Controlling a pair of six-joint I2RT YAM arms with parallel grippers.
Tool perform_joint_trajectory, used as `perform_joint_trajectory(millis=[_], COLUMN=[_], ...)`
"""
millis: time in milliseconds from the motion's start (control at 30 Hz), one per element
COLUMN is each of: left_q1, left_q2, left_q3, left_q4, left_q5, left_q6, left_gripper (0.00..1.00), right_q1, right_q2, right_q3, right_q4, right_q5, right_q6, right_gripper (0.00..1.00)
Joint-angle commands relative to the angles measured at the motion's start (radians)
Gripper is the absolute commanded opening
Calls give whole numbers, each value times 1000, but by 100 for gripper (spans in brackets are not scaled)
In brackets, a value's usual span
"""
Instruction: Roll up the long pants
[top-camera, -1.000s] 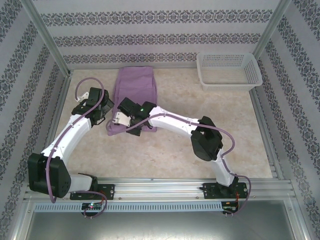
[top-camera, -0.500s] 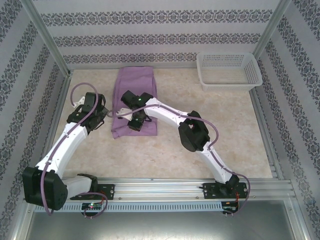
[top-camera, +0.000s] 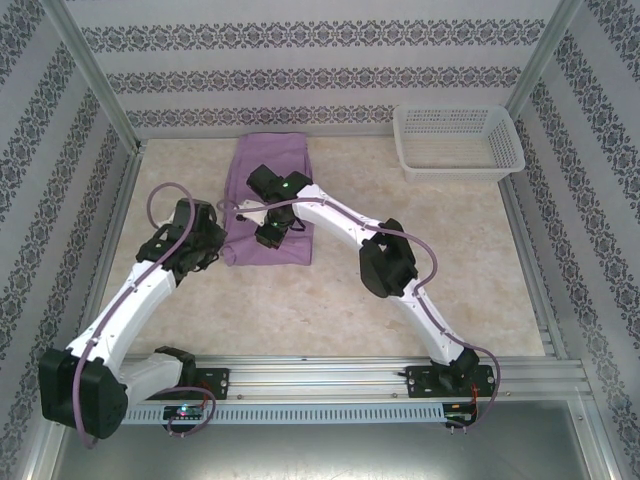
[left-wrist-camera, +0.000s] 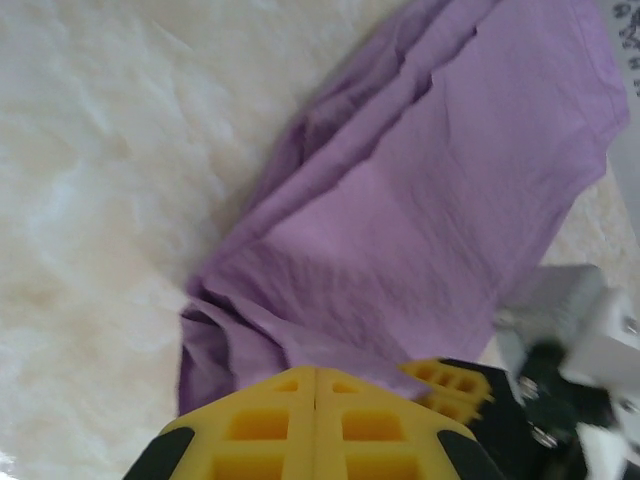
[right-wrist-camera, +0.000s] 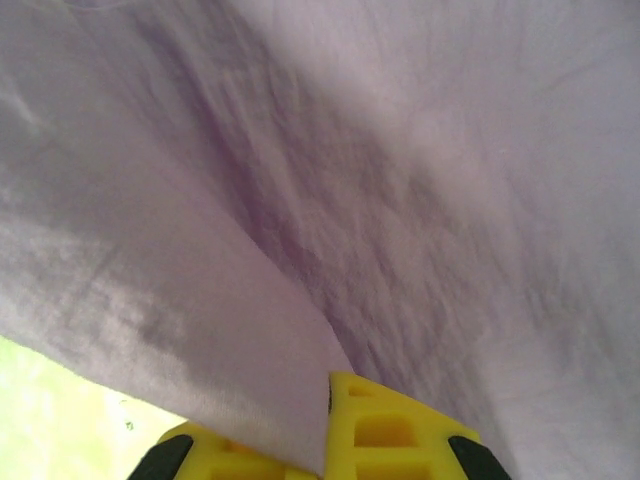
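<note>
Beige marbled table, patterned walls on three sides, white basket at the far right. Long pants lie as a folded lilac strip left of centre, running from the far wall toward the arms, well apart from the basket.

Left gripper: a second ago it stood wide beside the strip's left edge. Now it is snapped fully together, and the arm has slid nearer, just off the near left corner. In the left wrist view the yellow fingers press flush, with rumpled hem right at their tips. Cannot tell whether any cloth is pinched.

Right gripper: closed throughout, and shifted from the near left corner to further in over the strip. In the right wrist view a fold of lilac runs down between its fingers, so it holds the pants.

Judgement: the roll has barely begun, since the strip looks nearly full length. Only the right claw now seems set at the near end for the first turn. If the left closed on nothing, the roll may start skewed.
</note>
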Motion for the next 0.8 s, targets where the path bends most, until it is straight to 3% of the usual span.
perform_joint_trajectory(millis=[0,267,533,767], left_q1=[-35,-109,-178,-200], left_q2=[71,233,255,317], left_q3=[45,138,107,102], left_q4=[76,81,90,97], left_q5=[8,13,40,-17], left_q6=[-33,-95,-216,-204], left_gripper=[0,0,0,0], right_q1=[-10,-27,-45,-50], right_q2=[36,84,110,115], right_q3=[41,73,89,89], right_q4=[-27,-22,-21,-20], right_q5=[-47,-81,-102,-117], right_q6=[13,34,41,46], right_gripper=[1,1,3,4])
